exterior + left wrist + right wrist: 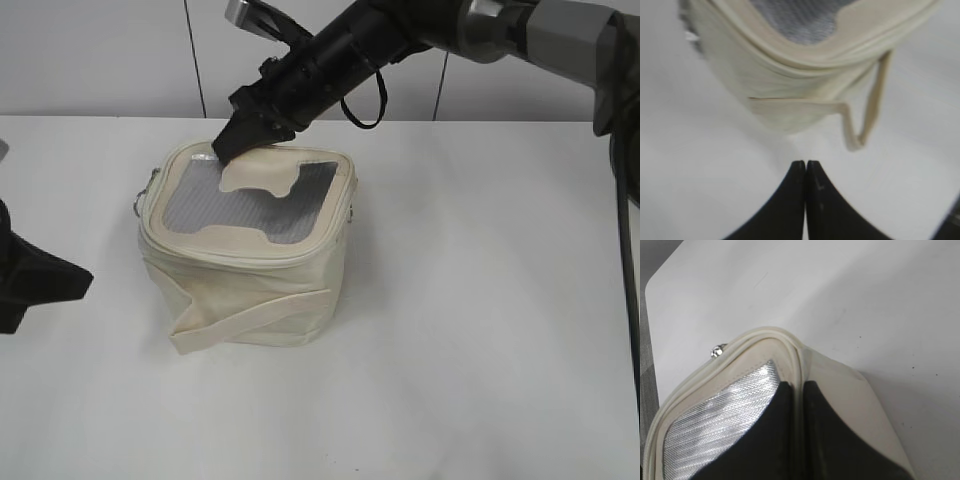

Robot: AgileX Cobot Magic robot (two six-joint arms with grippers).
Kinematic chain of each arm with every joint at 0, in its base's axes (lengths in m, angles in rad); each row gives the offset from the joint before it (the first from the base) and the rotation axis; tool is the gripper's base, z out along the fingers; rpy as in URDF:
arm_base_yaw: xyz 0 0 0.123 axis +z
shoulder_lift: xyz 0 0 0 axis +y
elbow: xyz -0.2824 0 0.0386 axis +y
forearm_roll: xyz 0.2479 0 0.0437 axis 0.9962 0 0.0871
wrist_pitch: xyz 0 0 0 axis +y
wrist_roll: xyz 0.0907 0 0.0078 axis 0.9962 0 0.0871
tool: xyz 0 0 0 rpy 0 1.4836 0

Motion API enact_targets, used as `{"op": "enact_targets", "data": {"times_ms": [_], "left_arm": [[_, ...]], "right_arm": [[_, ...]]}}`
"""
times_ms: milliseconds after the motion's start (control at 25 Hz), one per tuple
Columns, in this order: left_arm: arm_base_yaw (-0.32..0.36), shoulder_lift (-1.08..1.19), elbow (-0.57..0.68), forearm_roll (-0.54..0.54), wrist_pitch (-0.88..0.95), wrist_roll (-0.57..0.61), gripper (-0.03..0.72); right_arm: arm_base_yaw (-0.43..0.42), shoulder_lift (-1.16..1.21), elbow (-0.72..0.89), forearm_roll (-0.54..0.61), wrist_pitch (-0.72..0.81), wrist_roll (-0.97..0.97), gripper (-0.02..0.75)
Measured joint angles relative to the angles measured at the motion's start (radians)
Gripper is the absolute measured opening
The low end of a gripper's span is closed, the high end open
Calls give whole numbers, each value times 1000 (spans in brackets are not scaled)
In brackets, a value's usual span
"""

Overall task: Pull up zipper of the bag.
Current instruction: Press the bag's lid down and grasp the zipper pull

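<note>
The cream bag (250, 290) stands on the white table with its grey mesh window (240, 210) facing up. The zipper (230, 255) runs round the top panel's rim. My right gripper (228, 148) reaches down to the bag's back left corner. In the right wrist view its jaws (799, 386) are pinched on the zipper rim (790, 347), and a silver ring (716, 351) shows further along it. My left gripper (85, 280) is shut and empty, low on the left, apart from the bag. In the left wrist view its tips (805, 164) point at the bag (790, 100).
The flat cream strap (250, 320) hangs loose across the bag's front and loops out at its side (875, 105). Small silver rings sit at the bag's left (135, 205) and right (352, 212) edges. A pale wall runs behind the white table (480, 350).
</note>
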Motion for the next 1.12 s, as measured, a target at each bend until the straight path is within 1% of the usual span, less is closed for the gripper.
{"op": "enact_targets", "data": {"times_ms": [80, 120, 160, 240, 320, 360, 400, 440, 600, 680, 840, 1000, 1120], "left_arm": [[0, 0, 0, -1, -103, -1, -8], [0, 0, 0, -1, -161, -2, 6], [0, 0, -1, -1, -226, -2, 47], [0, 8, -15, -2, -298, -1, 189], [0, 40, -50, -3, -308, 2, 371], [0, 61, -67, -7, -308, 5, 415], [0, 93, -87, -9, -308, 13, 439], [0, 129, -109, -10, -308, 28, 438], [0, 283, -197, -15, -293, 85, 389], [0, 342, -235, -41, -264, 122, 380], [0, 405, -266, -151, -250, 258, 375], [0, 413, -268, -265, -226, 384, 375], [0, 413, -268, -331, -184, 484, 375]], "right_arm": [[0, 0, 0, 0, 6, -16, 42], [0, 0, 0, 0, 9, -22, 42], [0, 0, 0, 1, 10, -26, 42], [0, 0, 0, 1, 12, -30, 42], [0, 0, 0, 1, 12, -33, 42], [0, 0, 0, 1, 12, -34, 42], [0, 0, 0, 1, 12, -36, 42], [0, 0, 0, 1, 12, -37, 42], [0, 0, 0, 1, 13, -40, 42], [0, 0, 0, 1, 13, -41, 42], [0, 0, 0, 1, 14, -41, 42], [0, 0, 0, 1, 15, -42, 42], [0, 0, 0, 1, 16, -43, 42]]}}
